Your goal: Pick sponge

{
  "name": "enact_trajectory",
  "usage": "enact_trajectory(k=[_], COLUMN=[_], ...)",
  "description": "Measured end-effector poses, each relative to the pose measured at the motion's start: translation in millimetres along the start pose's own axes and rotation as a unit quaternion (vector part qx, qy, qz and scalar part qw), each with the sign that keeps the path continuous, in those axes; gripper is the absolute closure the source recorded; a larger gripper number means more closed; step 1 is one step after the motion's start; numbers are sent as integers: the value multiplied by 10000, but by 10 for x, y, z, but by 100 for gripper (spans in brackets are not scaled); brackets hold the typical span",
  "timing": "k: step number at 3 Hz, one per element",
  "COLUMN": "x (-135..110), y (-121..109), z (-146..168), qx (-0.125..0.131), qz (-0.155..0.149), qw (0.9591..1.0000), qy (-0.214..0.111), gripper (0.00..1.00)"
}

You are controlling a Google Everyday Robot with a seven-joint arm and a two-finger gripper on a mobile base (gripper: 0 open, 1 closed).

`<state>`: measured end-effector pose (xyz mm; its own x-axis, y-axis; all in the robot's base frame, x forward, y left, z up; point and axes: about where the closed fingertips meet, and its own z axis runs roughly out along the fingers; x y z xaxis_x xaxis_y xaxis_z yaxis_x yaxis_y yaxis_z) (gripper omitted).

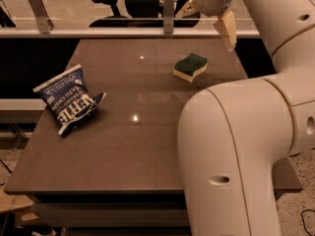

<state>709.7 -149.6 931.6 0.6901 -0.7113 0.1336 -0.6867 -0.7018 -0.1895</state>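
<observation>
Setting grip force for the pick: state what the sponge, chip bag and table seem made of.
Sponge: pale yellow foam, apparently soft, under a matte dark green scouring layer. Chip bag: thin printed film, crinkled and slightly shiny. Table: hard smooth brown top, perhaps laminate; it mirrors light spots. The gripper hangs open above the table's far edge, beyond the sponge.
</observation>
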Motion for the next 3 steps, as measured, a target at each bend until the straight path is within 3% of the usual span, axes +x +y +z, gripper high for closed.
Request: enact_trajectory(k=[3], x=[-299], y=[-22], z=[324], qx=[-261], qz=[-204], qw=[9979], qy=[-553], gripper=[0])
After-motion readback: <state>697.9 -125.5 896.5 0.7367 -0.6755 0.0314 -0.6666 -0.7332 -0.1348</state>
